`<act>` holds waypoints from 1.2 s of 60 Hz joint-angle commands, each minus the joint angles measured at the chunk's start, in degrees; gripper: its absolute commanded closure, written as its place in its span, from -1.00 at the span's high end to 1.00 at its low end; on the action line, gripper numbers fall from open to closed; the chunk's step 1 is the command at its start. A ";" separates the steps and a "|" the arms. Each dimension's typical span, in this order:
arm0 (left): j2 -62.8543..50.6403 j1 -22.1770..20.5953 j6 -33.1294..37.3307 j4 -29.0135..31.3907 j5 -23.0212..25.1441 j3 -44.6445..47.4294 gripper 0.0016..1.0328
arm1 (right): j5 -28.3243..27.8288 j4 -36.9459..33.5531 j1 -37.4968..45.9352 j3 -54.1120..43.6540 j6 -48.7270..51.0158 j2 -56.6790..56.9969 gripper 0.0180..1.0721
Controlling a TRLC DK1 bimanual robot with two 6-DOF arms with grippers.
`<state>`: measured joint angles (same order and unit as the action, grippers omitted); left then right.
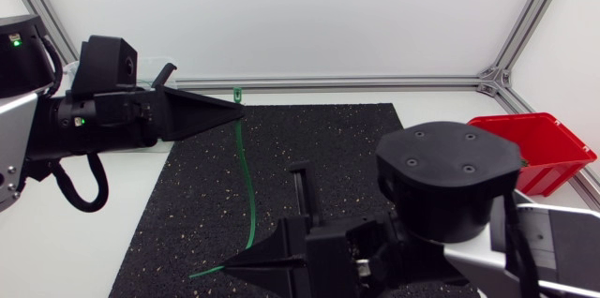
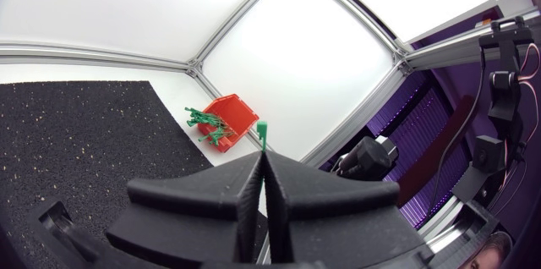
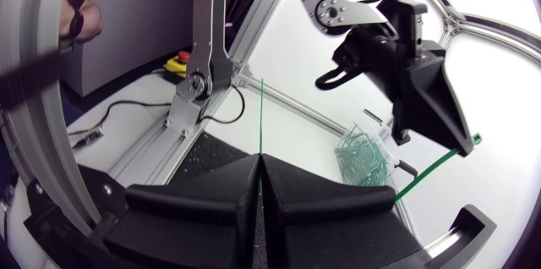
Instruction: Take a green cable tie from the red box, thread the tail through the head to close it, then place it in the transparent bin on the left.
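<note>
- Right gripper: over the near edge of the mat, left of its middle, tip pointing toward the mat's left side. The wedge fingers are pressed together on the green cable tie close to its tail end. In the right wrist view the strap rises straight out of the seam between them. A short bit of tail sticks out past the fingertips, low over the mat's near left part.
- Cable tie: one long shallow curve, held clear above the mat's left half, running from the near edge up to the far edge.
- Left gripper: over the mat's far edge, near its far left corner, tip pointing toward the mat's right side. Its fingers are clamped flat on the tie just below the head. The small square head shows past the tips in the left wrist view.
- Transparent bin: off the mat, past its far left corner, below the left gripper. Green ties lie inside.
- Red box: off the mat, well beyond its right edge. It holds a tangle of loose green ties.
</note>
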<state>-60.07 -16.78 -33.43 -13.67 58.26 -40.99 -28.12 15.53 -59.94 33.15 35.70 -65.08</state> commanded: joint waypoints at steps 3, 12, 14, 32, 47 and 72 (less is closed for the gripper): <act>3.30 -2.91 -2.17 -0.83 -2.10 2.50 -0.92 | -2.29 -5.07 0.09 2.71 -8.98 3.64 -0.89; 6.72 -5.55 -3.40 -0.74 -4.73 3.64 -0.92 | -6.51 -10.08 2.37 5.61 -18.56 6.72 -0.89; 7.52 -5.99 -3.75 -0.83 -5.53 3.99 -0.92 | -7.92 -10.96 2.90 6.14 -20.94 7.16 -0.89; 14.81 -11.79 -6.03 -0.39 -11.85 6.28 -0.92 | -12.84 -25.55 5.10 13.70 -44.49 9.09 -0.89; 17.53 -16.62 -5.94 -0.57 -16.78 8.47 -0.92 | -27.52 -18.17 12.75 13.44 -70.51 6.46 -0.89; 20.08 -22.25 -2.96 -0.74 -24.16 9.88 -0.92 | -31.56 -23.62 16.35 21.70 -85.10 3.56 -0.89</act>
<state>-41.23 -38.46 -37.23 -13.80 34.72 -32.60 -58.96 -7.40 -44.23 52.60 -45.10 -60.71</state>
